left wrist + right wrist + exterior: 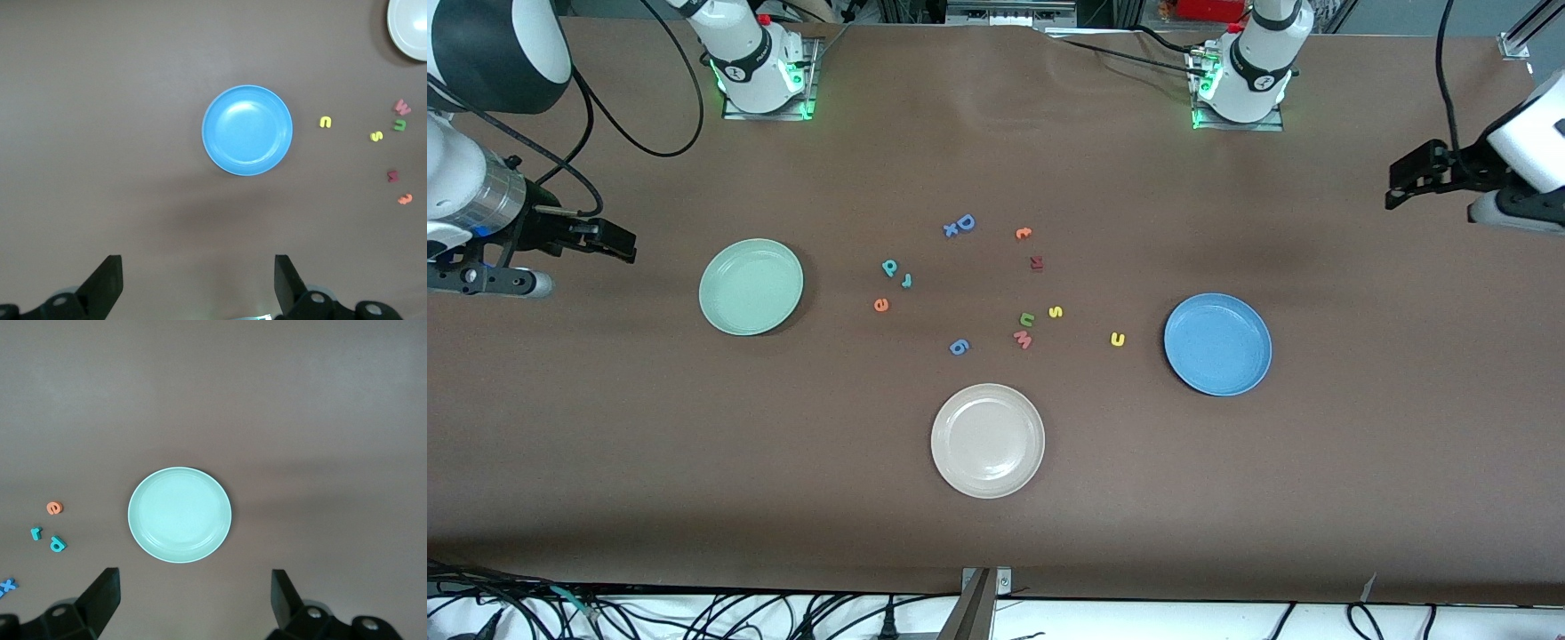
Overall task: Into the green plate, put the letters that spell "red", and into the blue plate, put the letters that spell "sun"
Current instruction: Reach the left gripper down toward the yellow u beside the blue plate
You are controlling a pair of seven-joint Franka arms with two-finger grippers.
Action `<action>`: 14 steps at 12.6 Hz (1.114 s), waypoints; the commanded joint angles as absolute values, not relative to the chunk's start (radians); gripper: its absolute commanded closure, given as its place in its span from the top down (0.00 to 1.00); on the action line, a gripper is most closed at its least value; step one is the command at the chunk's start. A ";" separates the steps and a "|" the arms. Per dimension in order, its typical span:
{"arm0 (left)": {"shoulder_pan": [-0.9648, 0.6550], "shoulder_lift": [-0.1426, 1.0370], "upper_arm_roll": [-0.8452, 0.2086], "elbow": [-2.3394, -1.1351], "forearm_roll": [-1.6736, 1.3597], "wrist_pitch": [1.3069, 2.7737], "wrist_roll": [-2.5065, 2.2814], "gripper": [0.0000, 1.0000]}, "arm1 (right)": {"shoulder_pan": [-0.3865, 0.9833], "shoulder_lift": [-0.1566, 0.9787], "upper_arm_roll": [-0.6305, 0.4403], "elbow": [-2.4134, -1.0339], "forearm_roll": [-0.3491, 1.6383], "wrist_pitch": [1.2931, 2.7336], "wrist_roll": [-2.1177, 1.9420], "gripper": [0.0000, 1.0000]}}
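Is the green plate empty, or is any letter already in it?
Empty. The green plate shows only bare surface; the orange "e" lies on the table.

I'm looking down past my right gripper (193, 603); its two dark fingers (100, 597) stand wide apart along the bottom edge with nothing between them. The green plate (180, 515) sits just below the frame's middle, empty, on the brown table (300, 407). At the left edge, lower down, lie three small letters: the orange "e" (54, 509), under it the teal "r" (36, 533) and the teal "d" (58, 545) beside it. A blue "x" (6, 587) lies at the lower left.
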State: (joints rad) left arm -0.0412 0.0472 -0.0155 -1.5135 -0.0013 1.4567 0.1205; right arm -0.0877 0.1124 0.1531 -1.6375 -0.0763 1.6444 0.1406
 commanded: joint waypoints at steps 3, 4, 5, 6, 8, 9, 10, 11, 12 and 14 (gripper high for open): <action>-0.080 0.142 -0.038 -1.488 -0.018 1.456 0.106 1.00 | -0.078 0.106 0.144 -1.637 -0.071 1.635 0.140 1.00; -0.098 0.164 -0.037 -1.486 -0.018 1.466 0.106 1.00 | -0.078 0.106 0.144 -1.637 -0.071 1.635 0.140 1.00; -0.116 0.187 -0.038 -1.486 -0.020 1.489 0.106 1.00 | -0.078 0.106 0.144 -1.637 -0.071 1.635 0.140 1.00; -0.138 0.208 -0.037 -1.486 -0.020 1.503 0.094 1.00 | -0.078 0.106 0.144 -1.637 -0.071 1.635 0.140 1.00; -0.182 0.254 -0.037 -1.486 -0.018 1.543 0.031 1.00 | -0.078 0.106 0.144 -1.637 -0.071 1.635 0.140 1.00; -0.202 0.273 -0.037 -1.488 -0.014 1.564 -0.009 1.00 | -0.078 0.106 0.144 -1.637 -0.071 1.635 0.140 1.00; -0.225 0.291 -0.037 -1.488 -0.011 1.584 -0.046 1.00 | -0.078 0.106 0.144 -1.637 -0.071 1.635 0.140 1.00; -0.241 0.311 -0.037 -1.488 -0.011 1.612 -0.075 1.00 | -0.078 0.106 0.144 -1.637 -0.071 1.635 0.140 1.00; -0.258 0.325 -0.037 -1.486 -0.009 1.635 -0.102 1.00 | -0.078 0.106 0.144 -1.637 -0.071 1.635 0.140 1.00; -0.265 0.340 -0.037 -1.486 -0.011 1.657 -0.132 1.00 | -0.078 0.106 0.144 -1.637 -0.071 1.635 0.140 1.00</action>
State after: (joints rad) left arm -0.2575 0.3224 -0.0443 -1.5130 -0.0016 1.6507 -0.1030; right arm -0.0873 0.1124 0.1531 -1.6375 -0.0763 1.6440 0.1406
